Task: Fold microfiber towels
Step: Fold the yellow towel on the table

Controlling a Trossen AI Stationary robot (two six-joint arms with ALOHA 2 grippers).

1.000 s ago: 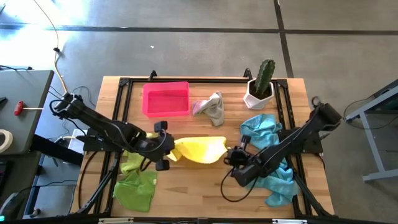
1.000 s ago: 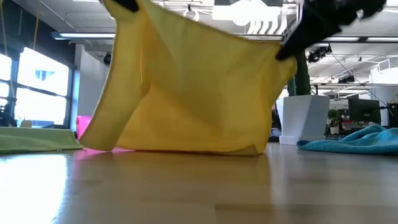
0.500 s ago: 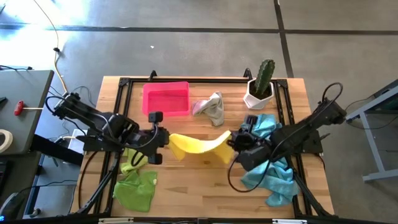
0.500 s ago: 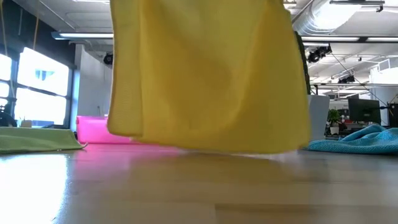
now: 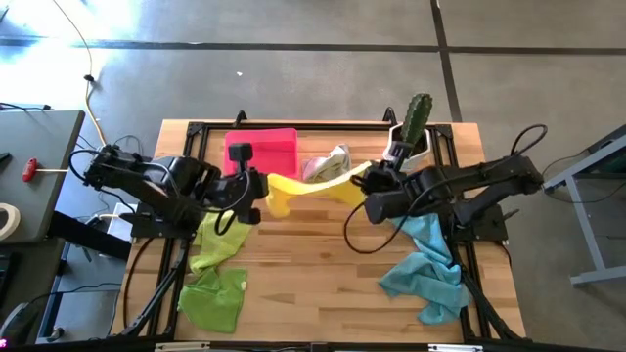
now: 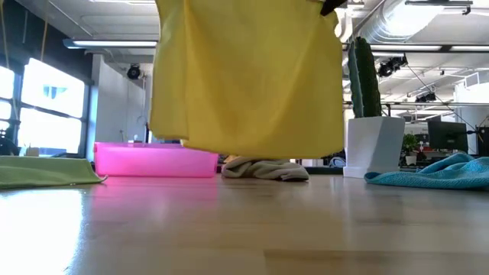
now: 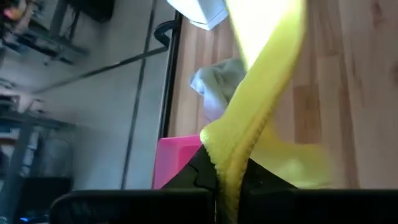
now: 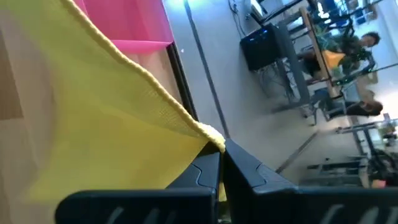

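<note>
The yellow towel (image 5: 311, 186) hangs stretched in the air between the two arms, its lower edge clear of the tabletop (image 5: 313, 284). The left gripper (image 5: 256, 186) has its jaws clamped on the towel's left corner, the right gripper (image 5: 369, 182) on the right one. Behind it lie the pink tray (image 5: 262, 154) and the grey towel (image 5: 333, 162). Bare wood lies open on the near side. Blue towels (image 5: 427, 264) lie right, green towels (image 5: 215, 284) left.

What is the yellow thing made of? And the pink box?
The yellow towel looks like soft cloth: it hangs limp, with a stitched edge and fine woven texture. The pink tray looks like smooth, slightly shiny plastic, probably hard, since its straight walls hold their shape.
</note>
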